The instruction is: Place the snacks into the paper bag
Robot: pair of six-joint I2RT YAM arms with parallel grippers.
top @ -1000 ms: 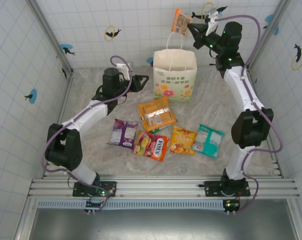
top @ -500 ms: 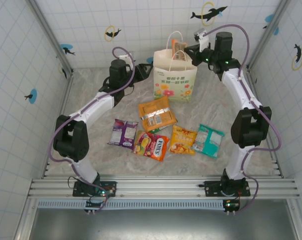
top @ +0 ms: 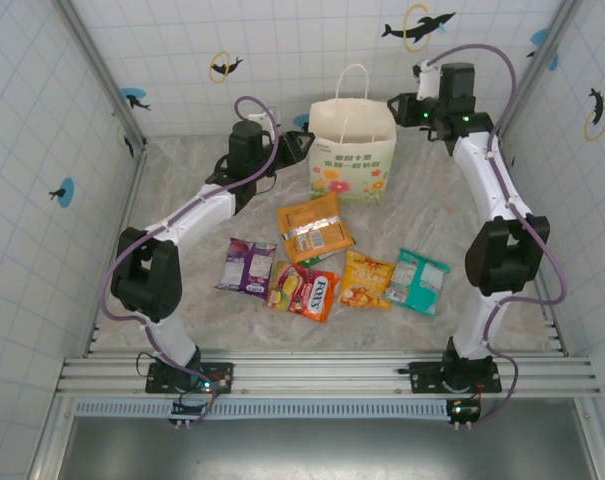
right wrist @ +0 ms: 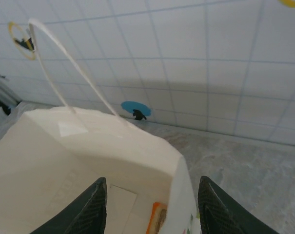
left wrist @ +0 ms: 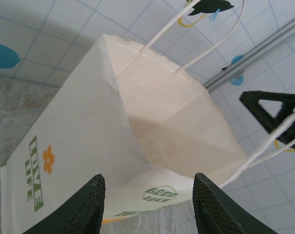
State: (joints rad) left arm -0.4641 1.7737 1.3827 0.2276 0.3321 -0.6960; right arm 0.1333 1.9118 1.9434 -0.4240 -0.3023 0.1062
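i'm judging this as barely begun: one packet's orange edge is showing inside the paper bag, while five glossy flat snacks are lying on the marbled table — orange packet, purple packet, fox's packet, yellow-orange packet, teal-white packet. the right gripper is hanging over the bag's mouth, jaws spread and empty. the left gripper is gaping around the bag's matte, creased corner — clamping nothing.

Bright, even light; soft shadow on the tiled wall, the paper bag nearly washed out.
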